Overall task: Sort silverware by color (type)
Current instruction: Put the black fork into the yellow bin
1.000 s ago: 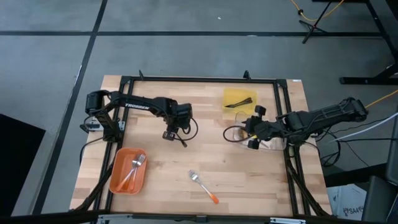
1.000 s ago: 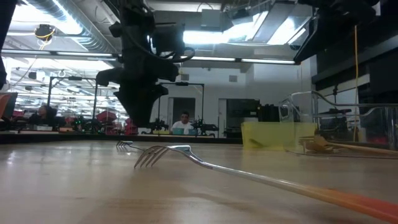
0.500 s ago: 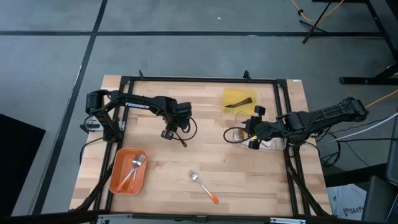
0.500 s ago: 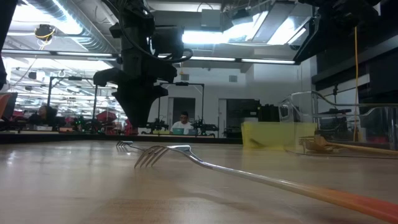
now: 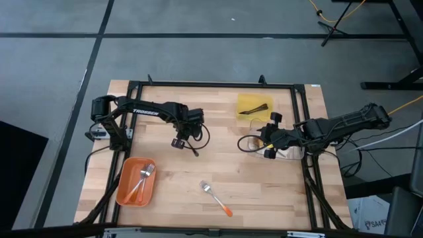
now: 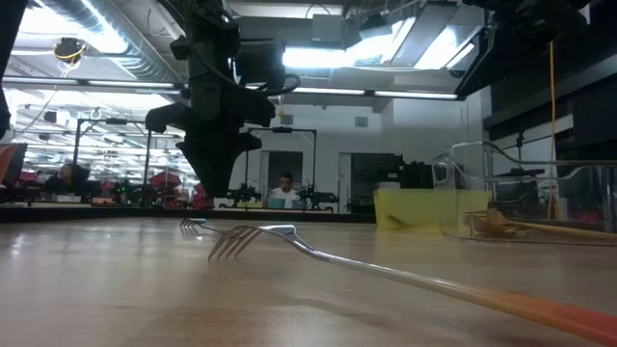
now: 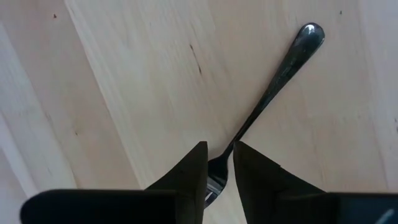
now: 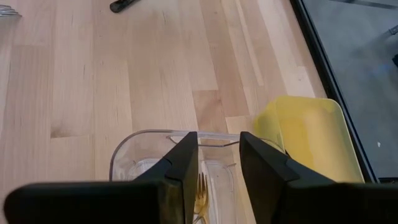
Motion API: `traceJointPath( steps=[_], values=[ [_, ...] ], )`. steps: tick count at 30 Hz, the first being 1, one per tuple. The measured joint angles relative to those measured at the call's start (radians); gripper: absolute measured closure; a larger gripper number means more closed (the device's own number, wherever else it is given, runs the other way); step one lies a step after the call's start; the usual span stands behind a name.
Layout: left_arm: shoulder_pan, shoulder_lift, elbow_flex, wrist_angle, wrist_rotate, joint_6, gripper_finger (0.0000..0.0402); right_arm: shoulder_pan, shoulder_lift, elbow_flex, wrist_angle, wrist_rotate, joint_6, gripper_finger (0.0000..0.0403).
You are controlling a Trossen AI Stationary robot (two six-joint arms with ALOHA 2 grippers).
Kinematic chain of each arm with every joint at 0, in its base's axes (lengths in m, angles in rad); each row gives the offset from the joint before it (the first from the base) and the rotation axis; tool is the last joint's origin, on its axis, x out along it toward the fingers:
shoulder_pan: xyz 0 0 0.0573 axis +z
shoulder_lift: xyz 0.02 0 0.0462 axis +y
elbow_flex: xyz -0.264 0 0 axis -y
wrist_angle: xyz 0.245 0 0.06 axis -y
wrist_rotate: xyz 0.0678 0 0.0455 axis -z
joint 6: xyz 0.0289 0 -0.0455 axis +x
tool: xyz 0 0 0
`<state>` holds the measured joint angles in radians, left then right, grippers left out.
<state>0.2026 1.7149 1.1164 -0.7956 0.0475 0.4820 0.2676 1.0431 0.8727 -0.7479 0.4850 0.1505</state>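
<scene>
You have a pale wood-grain table (image 5: 264, 178); an orange tray (image 5: 125, 188); a yellow tray (image 5: 248, 102); a clear tray (image 8: 134, 152); a dark fork (image 7: 283, 68); a silver fork with an orange handle (image 5: 217, 198); a gold fork (image 8: 201, 196).

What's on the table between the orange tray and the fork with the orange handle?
Nothing. In the high view, only bare wood lies between the orange tray and the orange-handled fork.

A robotics lab: ceiling ducts (image 6: 106, 48), strip lights (image 6: 386, 93), and equipment benches (image 6: 116, 198) behind.
</scene>
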Motion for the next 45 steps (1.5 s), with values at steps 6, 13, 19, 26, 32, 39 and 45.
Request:
traceJointPath(
  steps=[6, 13, 19, 26, 32, 39, 45],
  values=[
    [-0.016, 0.0, -0.01, 0.009, 0.001, 0.0, 0.033, 0.0, 0.0, 0.0, 0.0, 0.0, 0.0, 0.0295],
    [-0.035, 0.001, -0.094, 0.106, -0.004, 0.005, 0.0329, 0.0, 0.0, 0.0, 0.0, 0.0, 0.001, 0.0295],
    [-0.033, 0.001, -0.136, 0.158, -0.01, 0.081, 0.0329, 0.0, 0.0, 0.0, 0.0, 0.0, 0.001, 0.0295],
    [-0.033, 0.001, -0.149, 0.159, -0.01, 0.117, 0.0329, 0.0, 0.0, 0.0, 0.0, 0.0, 0.001, 0.0295],
    [-0.033, 0.001, -0.149, 0.163, -0.014, 0.157, 0.0329, 0.0, 0.0, 0.0, 0.0, 0.0, 0.001, 0.0295],
    [-0.033, 0.048, -0.147, 0.168, -0.025, 0.158, 0.0329, 0.0, 0.0, 0.0, 0.0, 0.0, 0.001, 0.0295],
    [-0.033, 0.072, -0.145, 0.165, -0.028, 0.157, 0.0332, 0.0, 0.0, 0.0, 0.005, -0.001, 0.001, 0.0295]
  ],
)
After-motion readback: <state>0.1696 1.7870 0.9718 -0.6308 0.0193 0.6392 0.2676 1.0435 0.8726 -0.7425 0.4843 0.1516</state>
